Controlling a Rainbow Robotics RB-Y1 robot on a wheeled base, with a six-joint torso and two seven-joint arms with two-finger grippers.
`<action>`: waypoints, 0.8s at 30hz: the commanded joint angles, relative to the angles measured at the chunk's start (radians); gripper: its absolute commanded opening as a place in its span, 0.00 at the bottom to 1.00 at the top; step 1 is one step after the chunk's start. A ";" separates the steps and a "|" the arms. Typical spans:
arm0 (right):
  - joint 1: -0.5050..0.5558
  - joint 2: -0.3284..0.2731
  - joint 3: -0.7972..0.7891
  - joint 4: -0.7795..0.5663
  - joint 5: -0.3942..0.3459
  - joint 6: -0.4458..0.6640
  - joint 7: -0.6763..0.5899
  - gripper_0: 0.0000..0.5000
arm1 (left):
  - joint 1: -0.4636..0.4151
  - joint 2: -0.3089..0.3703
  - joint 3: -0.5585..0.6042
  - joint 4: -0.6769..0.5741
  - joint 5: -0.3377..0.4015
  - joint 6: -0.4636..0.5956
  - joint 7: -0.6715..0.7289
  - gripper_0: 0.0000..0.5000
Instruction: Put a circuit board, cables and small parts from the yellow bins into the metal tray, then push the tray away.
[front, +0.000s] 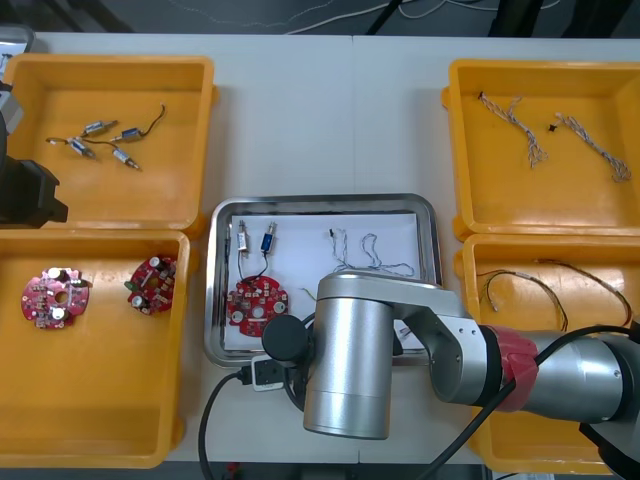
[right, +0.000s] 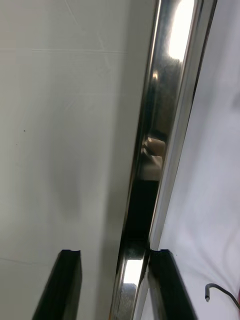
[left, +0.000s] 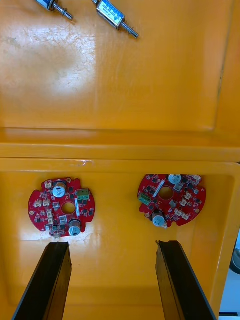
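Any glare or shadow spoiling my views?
Right wrist view: strong glare on the tray rim, which the open right tool straddles. Left wrist view: mild sheen on the parts bin beyond the open left tool. Front view: right arm covers the tray's near-right corner.

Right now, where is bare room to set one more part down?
Bare: the table beyond the metal tray, between the far yellow bins; the patch between the tray's small metal parts and cable. Crowded: the tray's near end, with a circuit board and the right hand astride its rim. The left hand hangs open over the near left bin.
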 joint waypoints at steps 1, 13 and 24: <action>0.013 0.031 0.016 -0.012 0.016 -0.025 -0.033 0.27 | 0.017 0.035 0.031 -0.028 -0.009 0.006 -0.086 1.00; -0.025 -0.003 0.016 -0.012 0.013 -0.059 -0.035 0.00 | 0.017 0.035 0.031 -0.028 -0.009 0.006 -0.086 1.00; -0.106 -0.072 0.014 -0.012 -0.044 -0.096 -0.072 0.00 | 0.017 0.035 0.031 -0.028 -0.009 0.006 -0.086 1.00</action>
